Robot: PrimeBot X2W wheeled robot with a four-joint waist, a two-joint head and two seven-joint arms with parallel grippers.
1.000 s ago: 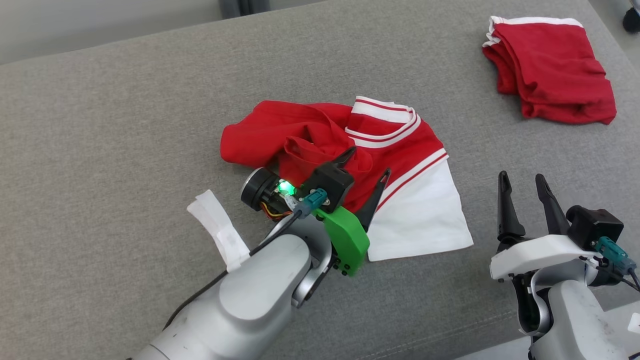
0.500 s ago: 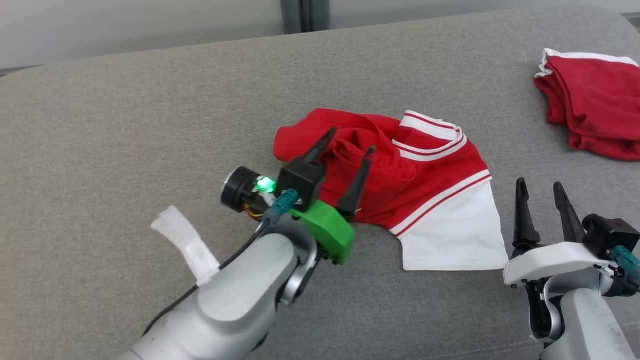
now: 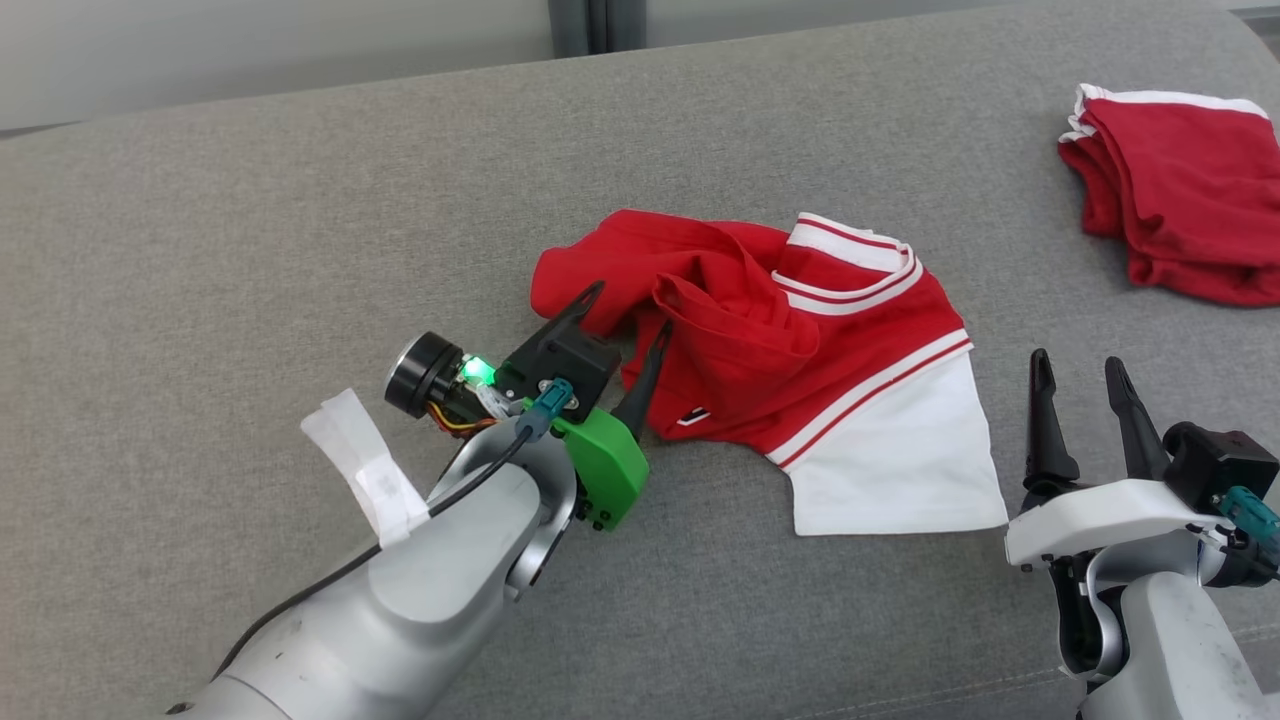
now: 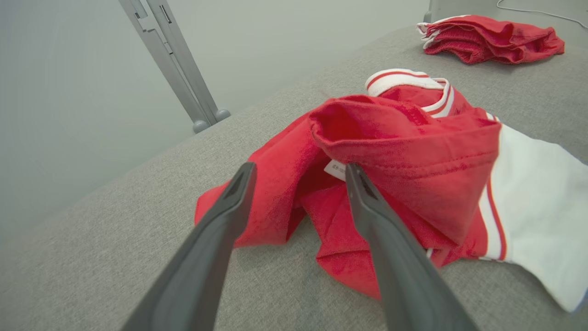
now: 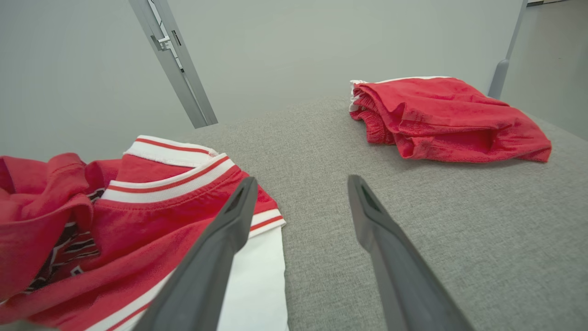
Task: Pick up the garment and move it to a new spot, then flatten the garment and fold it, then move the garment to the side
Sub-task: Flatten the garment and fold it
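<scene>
Crumpled mid-way on the grey surface: red-and-white garment — left gripper spread wide, empty, at its red edge — right gripper likewise wide, empty, near its white end

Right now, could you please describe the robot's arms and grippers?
Both forearms are pale silver-grey, each gripper with two long, tapering dark fingers. The left gripper has a green bracket, a lit green light, a teal connector with a black cable, and white tape on the forearm. The right gripper has a white bracket and a teal plug.
</scene>
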